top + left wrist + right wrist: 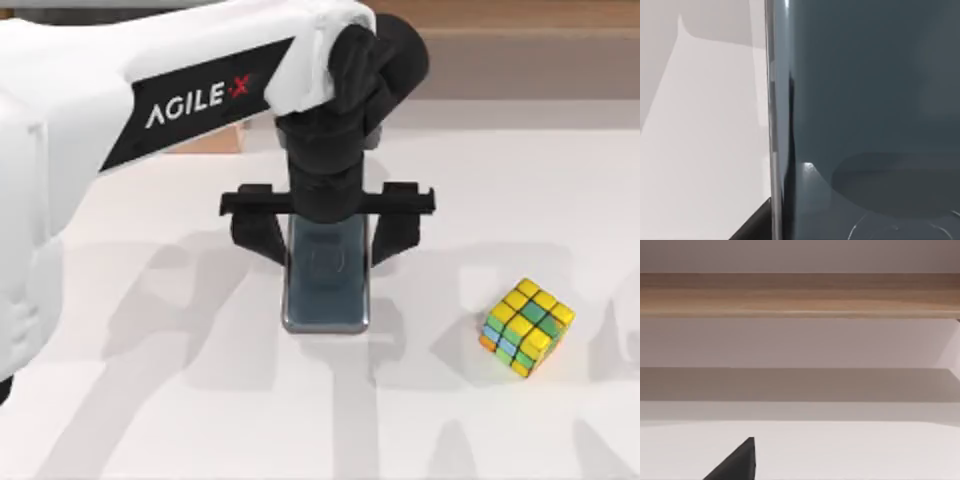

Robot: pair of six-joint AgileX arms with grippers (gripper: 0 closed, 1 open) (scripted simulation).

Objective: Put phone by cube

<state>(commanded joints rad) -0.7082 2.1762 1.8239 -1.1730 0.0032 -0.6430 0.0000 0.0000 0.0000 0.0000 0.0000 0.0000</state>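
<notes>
1. Left gripper (pixel 327 228) is hanging right over the phone (pixel 326 285) mid-table, fingers closed on either side of its far end, pinching it.
2. Phone is held up off the table (pixel 150 420).
3. Cube (pixel 527 327) is sitting well off to the phone's right.
4. Can't tell about the right gripper.

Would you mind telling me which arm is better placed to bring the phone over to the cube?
Left. Its gripper holds the flat dark grey glossy phone at mid-table, fingers closed on either side. The small yellow-and-green puzzle cube sits apart, to the right.
</notes>
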